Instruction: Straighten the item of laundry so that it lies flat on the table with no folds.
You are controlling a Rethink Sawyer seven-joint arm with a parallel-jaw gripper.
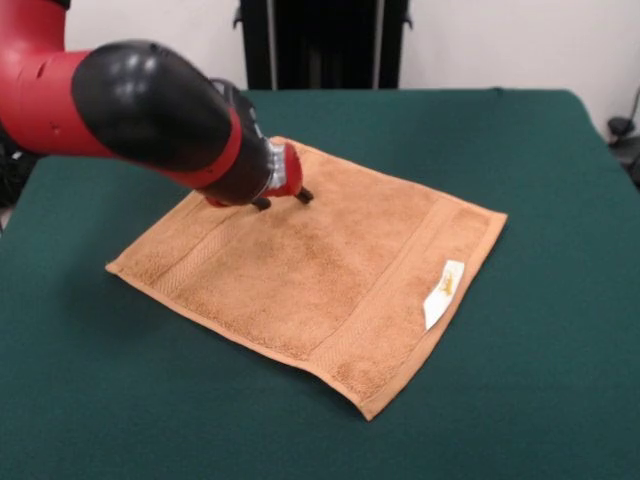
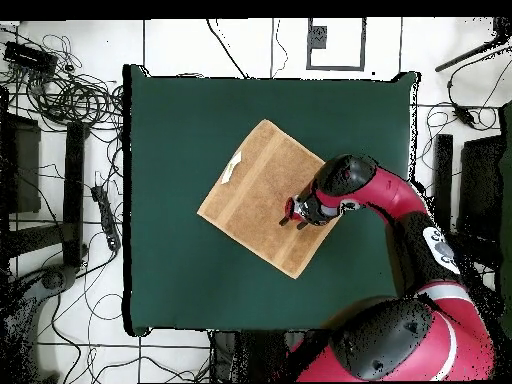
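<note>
The orange-tan towel (image 1: 320,280) lies spread out on the dark green table (image 1: 560,380), turned at an angle, with its border bands showing near both short ends. Its white label (image 1: 443,292) lies on the towel's near-right edge. In the overhead view the towel (image 2: 255,190) is a diamond shape near the table's middle (image 2: 170,270). My gripper (image 1: 283,200) points down at the towel's far part, its fingertips apart and well above the cloth, holding nothing. It also shows in the overhead view (image 2: 293,217) over the towel's right side.
The red and black arm (image 1: 150,110) reaches in from the upper left and hides the towel's far-left edge. A black stand (image 1: 320,45) is behind the table. Cables and stands (image 2: 70,110) lie on the floor around the table.
</note>
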